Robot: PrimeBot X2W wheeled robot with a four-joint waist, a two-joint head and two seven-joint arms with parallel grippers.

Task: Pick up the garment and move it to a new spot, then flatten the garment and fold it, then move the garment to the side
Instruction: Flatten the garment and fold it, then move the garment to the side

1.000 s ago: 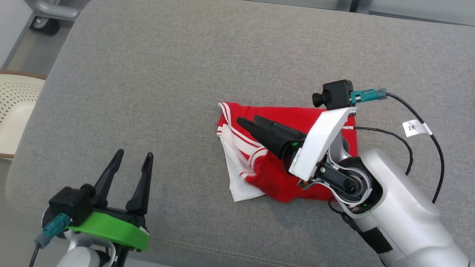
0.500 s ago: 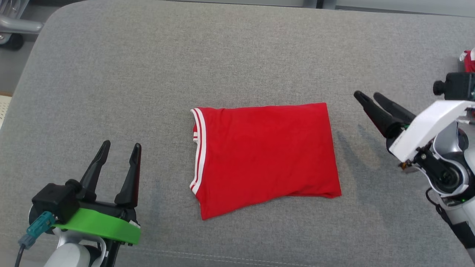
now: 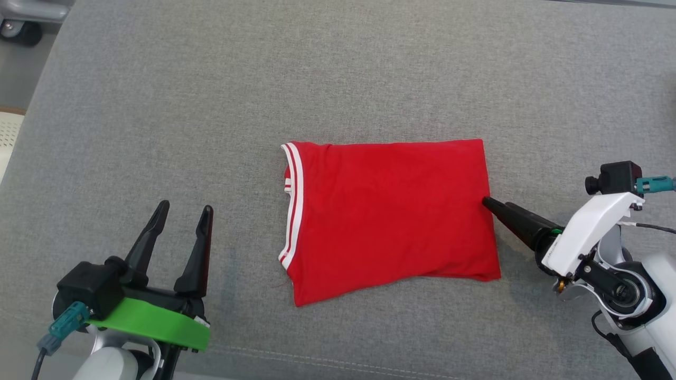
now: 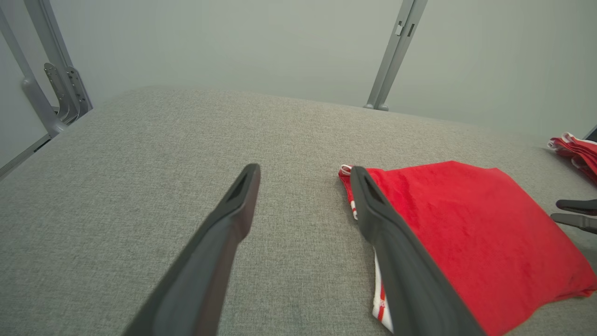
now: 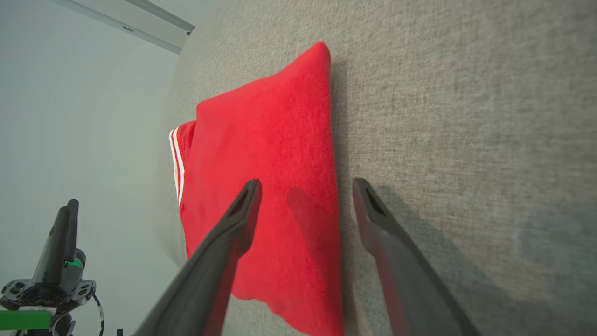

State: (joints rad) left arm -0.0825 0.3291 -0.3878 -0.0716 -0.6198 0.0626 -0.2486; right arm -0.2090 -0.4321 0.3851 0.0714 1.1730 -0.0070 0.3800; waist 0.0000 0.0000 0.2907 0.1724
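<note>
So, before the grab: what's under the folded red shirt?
Grey fabric surface meets every edge of the folded red shirt; lower layers and anything beneath are hidden.

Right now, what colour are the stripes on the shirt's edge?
White, on the red shirt; the head view shows them best.

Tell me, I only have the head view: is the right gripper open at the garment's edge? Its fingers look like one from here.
Observer: Yes, open. The right wrist view shows the right gripper straddling that edge, one finger over the garment, the other over bare cushion.
Operator: Anything on the cushion past my right border?
Observer: The left wrist view shows a second red cloth with white trim, lying beyond the right gripper's tips, apart from the garment.
</note>
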